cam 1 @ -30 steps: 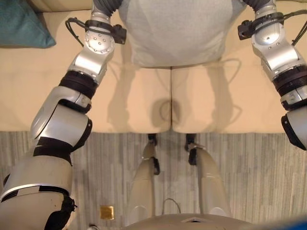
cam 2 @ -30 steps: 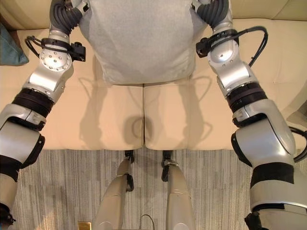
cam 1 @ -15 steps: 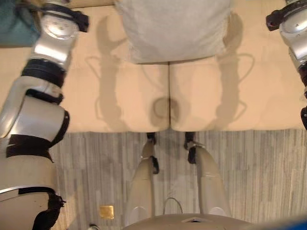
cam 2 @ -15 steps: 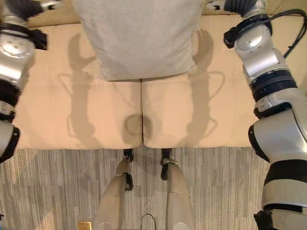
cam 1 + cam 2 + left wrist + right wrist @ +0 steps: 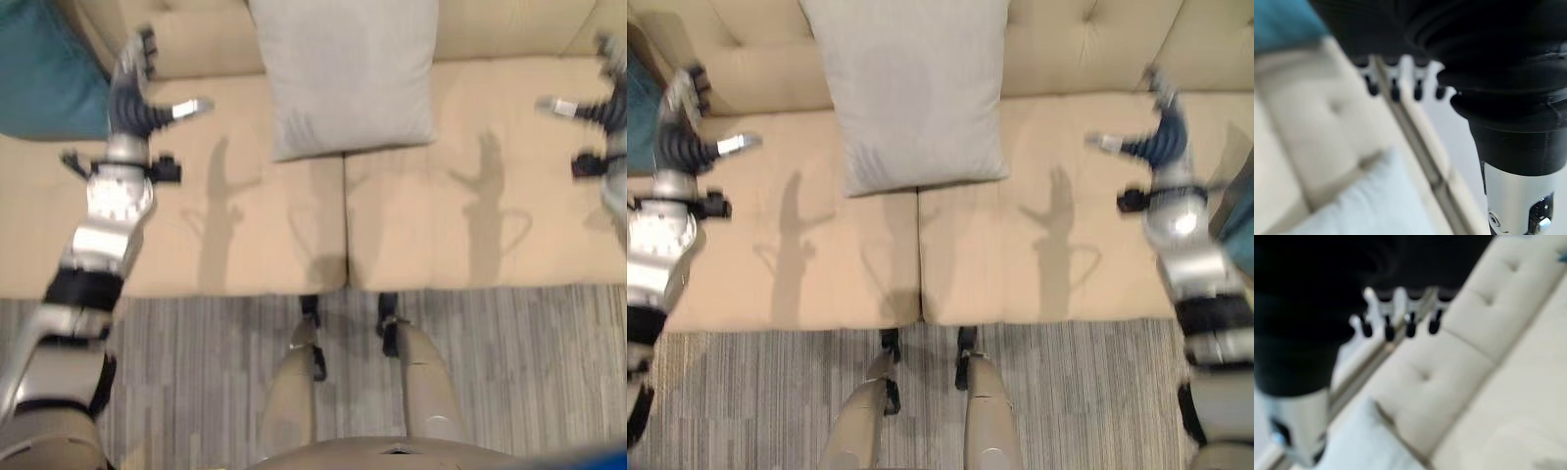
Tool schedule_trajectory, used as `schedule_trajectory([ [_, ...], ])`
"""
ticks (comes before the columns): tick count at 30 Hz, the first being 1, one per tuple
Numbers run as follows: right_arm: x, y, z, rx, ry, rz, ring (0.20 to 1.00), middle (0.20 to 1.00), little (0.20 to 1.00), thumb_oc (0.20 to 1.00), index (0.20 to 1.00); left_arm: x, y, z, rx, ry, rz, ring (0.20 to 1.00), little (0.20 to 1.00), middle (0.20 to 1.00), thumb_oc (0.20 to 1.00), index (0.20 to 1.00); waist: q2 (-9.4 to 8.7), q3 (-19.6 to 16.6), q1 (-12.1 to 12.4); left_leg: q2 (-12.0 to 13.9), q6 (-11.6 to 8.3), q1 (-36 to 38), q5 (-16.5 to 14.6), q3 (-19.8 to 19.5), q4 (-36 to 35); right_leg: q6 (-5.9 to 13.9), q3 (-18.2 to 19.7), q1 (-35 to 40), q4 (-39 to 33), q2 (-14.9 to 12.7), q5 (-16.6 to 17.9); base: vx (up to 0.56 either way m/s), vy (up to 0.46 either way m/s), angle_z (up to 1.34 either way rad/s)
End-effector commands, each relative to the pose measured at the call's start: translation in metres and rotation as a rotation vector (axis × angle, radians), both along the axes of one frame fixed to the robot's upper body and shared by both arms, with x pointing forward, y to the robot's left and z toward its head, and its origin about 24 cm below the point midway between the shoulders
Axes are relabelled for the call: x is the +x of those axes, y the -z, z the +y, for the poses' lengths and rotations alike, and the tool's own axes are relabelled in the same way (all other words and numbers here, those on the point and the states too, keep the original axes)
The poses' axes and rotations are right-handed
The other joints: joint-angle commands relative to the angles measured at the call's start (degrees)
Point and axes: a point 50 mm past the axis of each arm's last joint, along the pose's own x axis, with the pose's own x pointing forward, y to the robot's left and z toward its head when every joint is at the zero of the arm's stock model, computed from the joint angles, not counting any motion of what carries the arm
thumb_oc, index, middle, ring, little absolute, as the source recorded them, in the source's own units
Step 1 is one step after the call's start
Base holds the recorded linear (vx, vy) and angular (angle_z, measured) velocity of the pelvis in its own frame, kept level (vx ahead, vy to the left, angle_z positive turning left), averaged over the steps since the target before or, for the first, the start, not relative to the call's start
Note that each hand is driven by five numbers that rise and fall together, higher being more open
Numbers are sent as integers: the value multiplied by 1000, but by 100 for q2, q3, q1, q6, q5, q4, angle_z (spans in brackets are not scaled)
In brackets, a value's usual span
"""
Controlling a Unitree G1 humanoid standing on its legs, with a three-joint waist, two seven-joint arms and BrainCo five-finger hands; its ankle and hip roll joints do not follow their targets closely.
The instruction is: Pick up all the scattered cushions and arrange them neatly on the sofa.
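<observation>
Both hands have let go: the grey cushion (image 5: 343, 73) now leans against the sofa (image 5: 245, 225) backrest at centre, while left hand (image 5: 132, 93) and right hand (image 5: 1161, 137) hover apart, fingers spread. A teal cushion (image 5: 44, 78) sits far left.

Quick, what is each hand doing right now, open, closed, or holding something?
Left hand: open, fingers spread, holding nothing.
Right hand: open, fingers spread, holding nothing; the grey cushion leans on the sofa between them.

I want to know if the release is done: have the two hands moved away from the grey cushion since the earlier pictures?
Yes. The left hand and right hand are now open and apart from the grey cushion, which leans on the sofa backrest; earlier they were at its sides.
</observation>
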Motion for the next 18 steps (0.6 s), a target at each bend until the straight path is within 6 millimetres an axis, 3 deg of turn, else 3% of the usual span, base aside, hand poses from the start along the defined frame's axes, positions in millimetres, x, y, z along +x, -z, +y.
schedule_trajectory([
  [1, -4, 11, 6, -34, -57, -1, 1000, 1000, 1000, 1000, 1000, -4, 21, 1, 49, 40, 78, 1000, 1000, 1000, 1000, 1000, -354, -561, -59, 116, -551, 927, -584, 226, -138, 654, 36, 1321, -2459, -8, 1158, 50, 16, 6],
  [3, -19, 46, 7, -27, -64, 117, 1000, 1000, 1000, 1000, 1000, -25, 65, 3, 32, 23, 226, 1000, 1000, 1000, 1000, 1000, -363, -637, -105, 115, -549, 1189, -632, 286, -138, 671, 4, 1582, -2465, -2, 1126, 35, 9, 4],
  [6, -43, 106, 13, 71, -54, 295, 1000, 1000, 1000, 1000, 1000, -54, 116, 6, 55, -16, 429, 1000, 1000, 1000, 1000, 1000, -371, -775, -149, 100, -496, 1487, -690, 360, -138, 683, 14, 1850, -2472, 2, 1113, 5, 33, -5],
  [7, -43, 106, 13, 71, -54, 296, 1000, 1000, 1000, 1000, 1000, -54, 116, 6, 55, -16, 429, 1000, 1000, 1000, 1000, 1000, -371, -773, -148, 100, -496, 1491, -691, 360, -138, 683, 14, 1855, -2473, 2, 1113, 10, 33, -13],
  [8, -59, 144, 19, 86, -50, 434, 1000, 1000, 1000, 1000, 1000, -74, 152, 6, 95, -23, 596, 1000, 1000, 1000, 1000, 1000, -359, -849, -202, 101, -470, 1720, -779, 431, -138, 689, 29, 2050, -2448, 11, 1063, 9, 36, -13],
  [9, -68, 160, 20, 77, -39, 505, 1000, 1000, 1000, 1000, 1000, -88, 172, 4, 93, -32, 692, 1000, 1000, 1000, 1000, 1000, -359, -885, -220, 102, -462, 1818, -791, 452, -138, 690, 43, 2147, -2458, 17, 1048, 2, 36, -15],
  [10, -68, 160, 20, 77, -39, 505, 1000, 1000, 1000, 1000, 1000, -87, 172, 4, 93, -33, 692, 1000, 1000, 1000, 1000, 1000, -363, -896, -223, 98, -459, 1797, -774, 451, -138, 688, 43, 2131, -2467, 14, 1066, -18, 9, -14],
  [11, -87, 193, 24, 82, -27, 641, 1000, 1000, 1000, 1000, 1000, -111, 206, 3, 99, -51, 860, 1000, 1000, 1000, 1000, 1000, -376, -1006, -274, 103, -451, 1949, -818, 491, -138, 694, 63, 2286, -2526, 35, 1058, -20, -3, -12],
  [13, -109, 225, 28, 79, -8, 789, 1000, 1000, 1000, 1000, 1000, -138, 237, -2, 95, -55, 1028, 1000, 1000, 1000, 1000, 1000, -386, -1073, -299, 121, -437, 2094, -876, 543, -138, 689, 69, 2434, -2565, 55, 1024, -17, -9, -8],
  [14, -109, 225, 28, 79, -8, 789, 1000, 1000, 1000, 1000, 1000, -138, 238, -2, 96, -55, 1028, 1000, 1000, 1000, 1000, 1000, -386, -1064, -297, 122, -438, 2108, -880, 546, -138, 689, 70, 2448, -2569, 56, 1023, -3, -16, -19],
  [18, -161, 278, 34, 134, 59, 1064, 1000, 1000, 1000, 1000, 1000, -188, 278, -11, 113, -58, 1293, 1000, 1000, 1000, 1000, 1000, -391, -1142, -352, 155, -413, 2325, -942, 595, -138, 641, 124, 2683, -2553, 110, 884, -36, -27, -15],
])
